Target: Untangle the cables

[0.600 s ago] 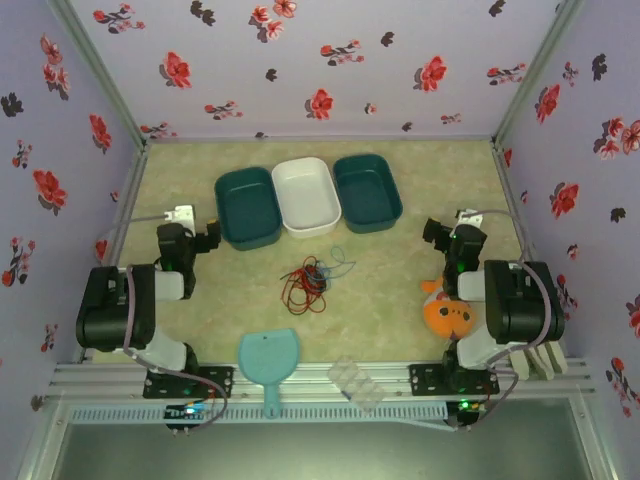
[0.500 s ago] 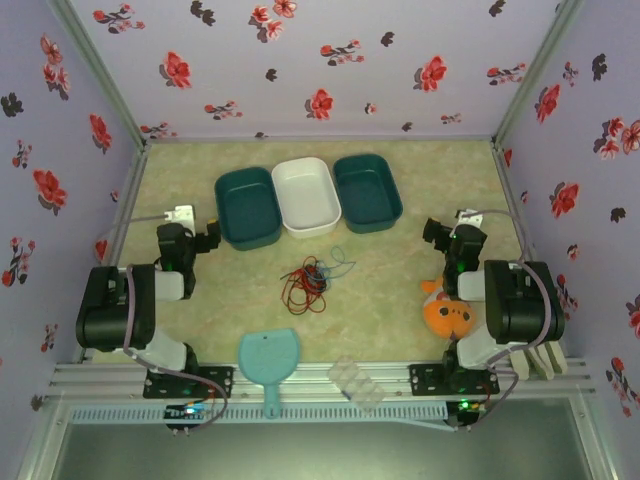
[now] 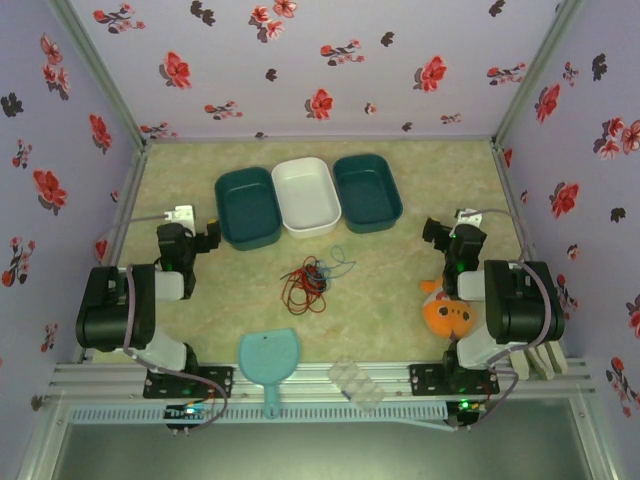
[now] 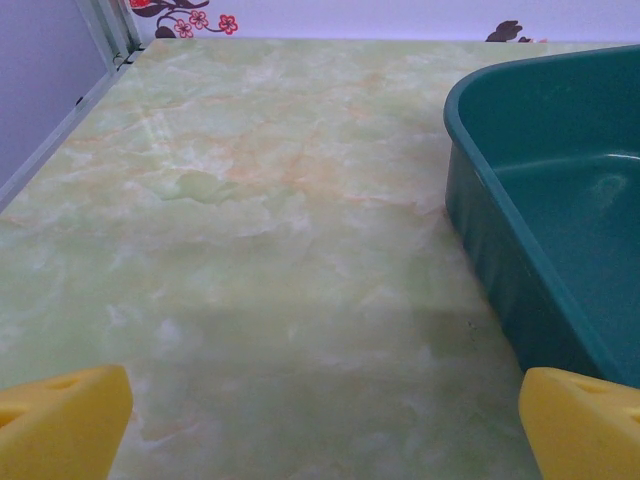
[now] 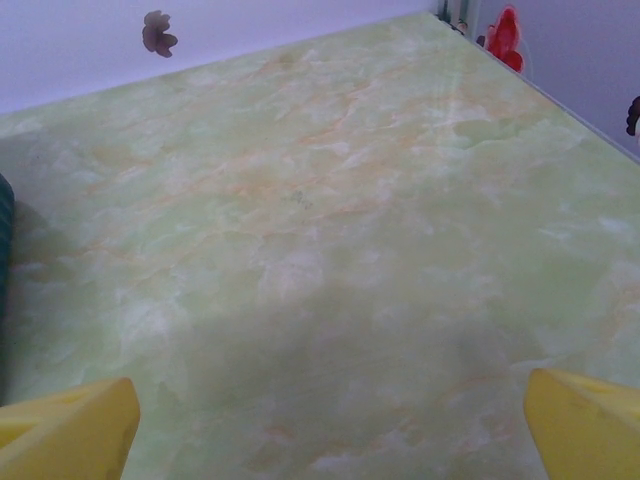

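On your marbled green table [image 3: 400, 280] you have three bins touching in a row toward the far side: a left teal bin [image 3: 247, 207], a white bin [image 3: 307, 196], a right teal bin [image 3: 367, 192]; an orange fish toy [image 3: 450, 317] sits near the right edge. At the near edge you see a pale blue scoop [image 3: 268, 358] and, near it on the right, a clear ridged tray [image 3: 357, 381]; purple floral walls [image 3: 300, 70] stand on three sides.

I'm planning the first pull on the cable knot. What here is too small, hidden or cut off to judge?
- Top view: the cables are too small to tell how the red, black and blue strands cross.
- Top view: the orange toy is partly hidden by the right arm.
- Left wrist view: the teal bin is cut off by the right edge.
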